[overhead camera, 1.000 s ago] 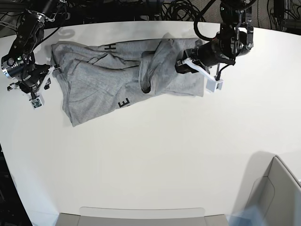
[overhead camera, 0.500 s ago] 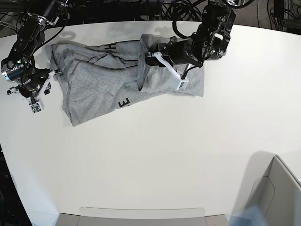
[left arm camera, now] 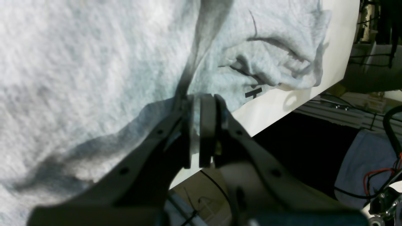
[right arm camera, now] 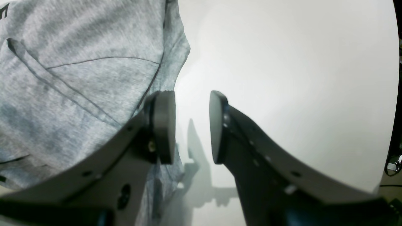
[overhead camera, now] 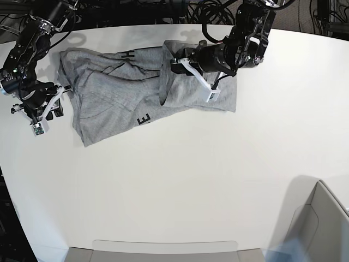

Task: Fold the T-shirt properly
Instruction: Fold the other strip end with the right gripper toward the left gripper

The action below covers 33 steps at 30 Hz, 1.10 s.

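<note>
The grey T-shirt (overhead camera: 114,93) lies crumpled along the far side of the white table (overhead camera: 191,174), with black letters showing on two folds. My left gripper (overhead camera: 175,64) hovers over the shirt's right half, shut on a raised fold. In the left wrist view the pads (left arm camera: 205,119) are pressed together on a thin sliver of T-shirt (left arm camera: 78,62) cloth, which stretches taut away from my left gripper (left arm camera: 198,103). My right gripper (overhead camera: 48,117) stands open at the shirt's left edge. In the right wrist view, only bare table shows between the fingers of my right gripper (right arm camera: 191,103), and the T-shirt (right arm camera: 62,62) lies beside one finger.
A grey open box (overhead camera: 322,224) stands at the front right corner. A flat grey tray (overhead camera: 163,251) lies along the front edge. Dark cables (overhead camera: 207,11) hang behind the table's far edge.
My left gripper has moved a little leftward over the shirt, then nearly stopped. My right gripper has drifted slightly toward the front, still open.
</note>
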{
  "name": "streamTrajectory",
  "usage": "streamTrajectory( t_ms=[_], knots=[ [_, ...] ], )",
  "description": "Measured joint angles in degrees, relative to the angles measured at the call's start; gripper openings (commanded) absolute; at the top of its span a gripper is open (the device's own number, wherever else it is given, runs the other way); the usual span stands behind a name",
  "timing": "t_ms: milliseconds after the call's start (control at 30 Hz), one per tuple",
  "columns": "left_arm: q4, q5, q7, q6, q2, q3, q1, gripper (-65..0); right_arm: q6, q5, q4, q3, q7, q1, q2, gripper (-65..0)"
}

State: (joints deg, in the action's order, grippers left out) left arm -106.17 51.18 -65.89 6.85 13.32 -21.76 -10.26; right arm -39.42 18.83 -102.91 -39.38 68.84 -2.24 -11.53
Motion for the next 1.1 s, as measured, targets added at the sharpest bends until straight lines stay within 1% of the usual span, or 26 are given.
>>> streamTrajectory(
  t_ms=[67, 133, 200, 267, 300, 400, 433, 600, 667, 800, 933, 1100],
  knots=[
    [0.0, 0.1, 0.0, 0.0, 0.1, 0.0, 0.0, -61.4, 0.0, 0.6, 4.9, -0.6, -0.3, 1.1, 0.3, -46.1],
    [0.0, 0.0, 0.0, 0.0, 0.9, 0.0, 0.0, -61.4, 0.0, 1.2, 11.1, -4.2, -0.3, 2.9, 0.8, -46.1],
    [0.0, -0.1, 0.0, 0.0, 1.1, 0.0, 0.0, -61.4, 0.0, 6.4, 17.9, -8.0, -0.6, 3.9, -0.1, -46.1],
    [0.0, 0.0, 0.0, 0.0, 1.1, 0.0, 0.0, -61.4, 0.0, 11.1, 24.2, -9.3, -0.8, 3.8, -1.6, -46.1],
    [0.0, -0.1, 0.1, 0.0, 1.1, 0.0, -0.1, -61.4, 0.0, 12.0, 27.3, -9.2, -1.9, 3.7, -2.4, -46.2],
    [0.0, 0.2, 0.0, 0.0, 1.1, 0.0, -0.5, -61.4, 0.0, 14.8, 34.3, -8.9, -7.4, 4.0, -3.5, -46.2],
    [0.0, 0.2, 0.0, 0.0, 1.1, 0.0, -0.5, -61.4, 0.0, 15.2, 35.5, -8.6, -7.9, 4.2, -3.7, -46.2],
    [0.0, 0.0, 0.0, 0.0, 1.1, 0.0, -0.4, -61.4, 0.0, 17.1, 38.7, -5.5, -9.8, 4.6, -5.0, -46.2],
    [0.0, 0.0, 0.0, 0.0, 1.1, -0.1, -0.4, -61.4, 0.0, 17.5, 38.6, -5.3, -8.7, 4.7, -4.9, -46.2],
    [0.0, 0.0, 0.0, 0.0, 1.1, -0.3, -0.3, -61.4, 0.0, 19.1, 38.4, -5.3, -4.6, 5.1, -4.8, -46.3],
    [0.0, 0.0, 0.0, 0.0, 1.1, -0.3, -0.3, -61.4, 0.0, 22.1, 38.6, -5.2, -4.2, 4.2, -4.6, -46.3],
    [0.0, 0.0, 0.1, 0.0, 1.1, -0.3, -0.2, -61.4, 0.0, 28.1, 38.2, -0.6, -2.7, 2.4, -4.6, -46.3]
  ],
)
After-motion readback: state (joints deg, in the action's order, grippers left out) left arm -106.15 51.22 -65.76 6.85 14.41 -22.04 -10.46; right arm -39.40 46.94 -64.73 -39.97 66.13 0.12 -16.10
